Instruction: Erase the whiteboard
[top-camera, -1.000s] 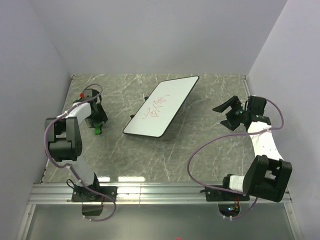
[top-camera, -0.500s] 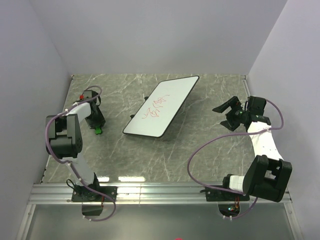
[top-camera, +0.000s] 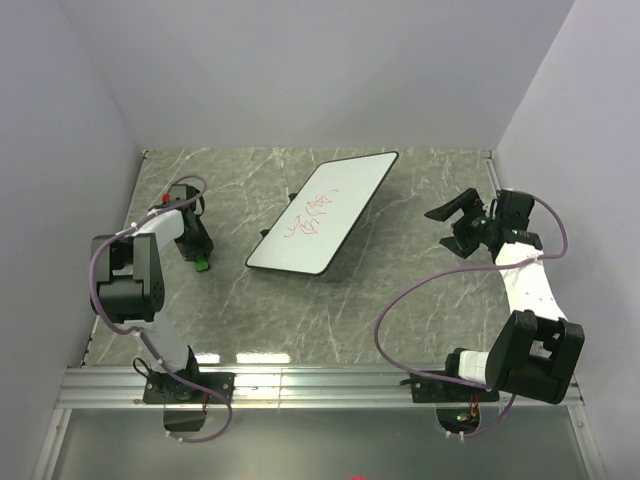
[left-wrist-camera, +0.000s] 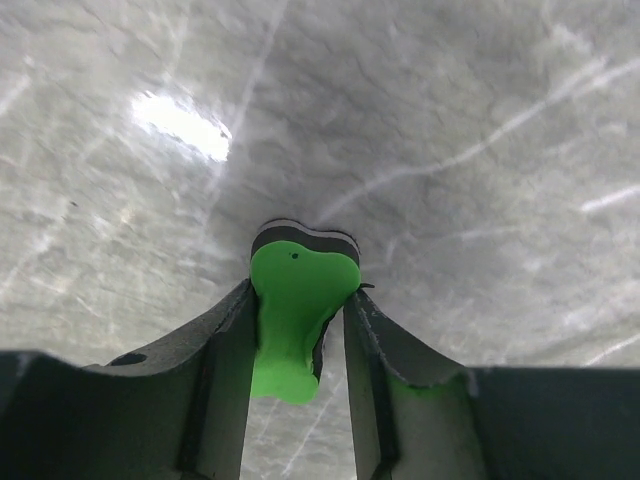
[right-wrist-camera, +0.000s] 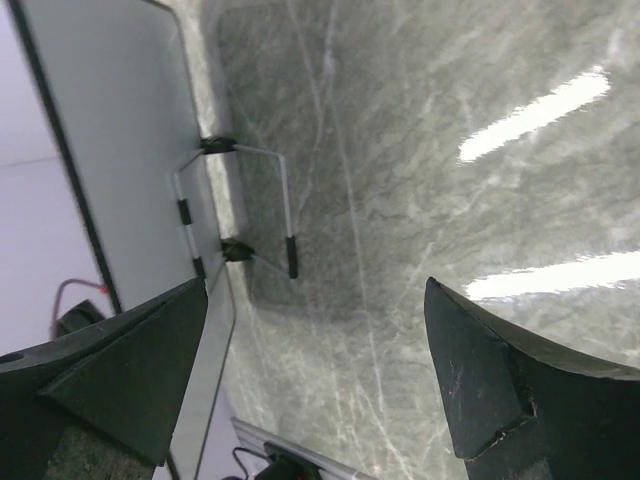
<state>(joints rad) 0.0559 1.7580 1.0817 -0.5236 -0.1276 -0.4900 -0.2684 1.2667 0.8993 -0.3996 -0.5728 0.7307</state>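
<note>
The whiteboard (top-camera: 325, 212) lies at an angle at the table's middle, with red scribbles (top-camera: 312, 216) on its near half. In the right wrist view the whiteboard (right-wrist-camera: 110, 130) is at the left, propped on a wire stand (right-wrist-camera: 240, 215). My left gripper (top-camera: 200, 254) is at the table's left, well left of the board, pointing down at the table. It is shut on a small green eraser (top-camera: 202, 263). In the left wrist view the green eraser (left-wrist-camera: 298, 310) is squeezed between both fingers (left-wrist-camera: 225, 350), its dark base by the table. My right gripper (top-camera: 455, 226) is open and empty, right of the board.
Marble-patterned grey table (top-camera: 300, 310) with white walls on three sides. A metal rail (top-camera: 320, 385) runs along the near edge by the arm bases. A small red part (top-camera: 165, 198) sits on the left arm's wrist.
My left gripper has shifted slightly toward the near side at the green eraser. The right gripper has tilted only slightly. The whiteboard has not moved.
</note>
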